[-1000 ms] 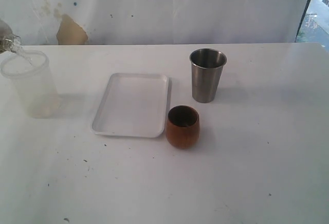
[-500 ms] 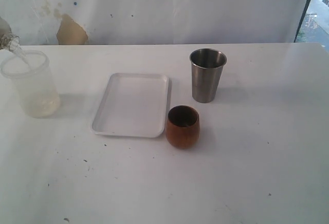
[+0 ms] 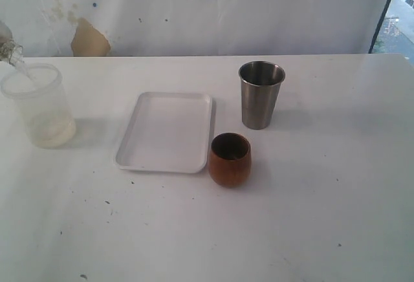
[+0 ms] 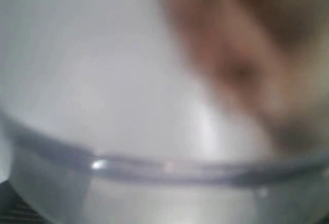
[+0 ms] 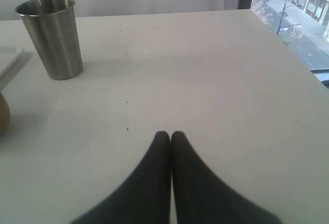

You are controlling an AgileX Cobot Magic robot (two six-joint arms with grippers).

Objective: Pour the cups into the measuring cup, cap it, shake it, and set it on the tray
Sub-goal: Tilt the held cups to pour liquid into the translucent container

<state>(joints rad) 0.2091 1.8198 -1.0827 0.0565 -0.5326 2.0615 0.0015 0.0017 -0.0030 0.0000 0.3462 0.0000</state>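
The brown wooden cup (image 3: 229, 160) stands by the white tray's (image 3: 167, 131) near right corner. Behind it is the upright steel tumbler (image 3: 261, 94) (image 5: 50, 36). At the far left edge the mouth of a clear cup (image 3: 5, 48) hangs tilted, and a thin stream runs from it into the frosted measuring cup (image 3: 39, 104). A blurred clear rim (image 4: 169, 165) fills the left wrist view and hides the left jaws. My right gripper (image 5: 170, 134) is shut and empty, high over bare table well off from the tumbler.
The frosted cup holds a little liquid at its bottom. A sliver of the wooden cup (image 5: 2, 113) and a tray corner (image 5: 7, 59) show in the right wrist view. The table's right edge (image 5: 303, 64) lies beyond the right gripper.
The stream into the frosted cup has thinned and the tilted clear cup has drawn slightly toward the left edge. Tray, wooden cup and tumbler have not moved.
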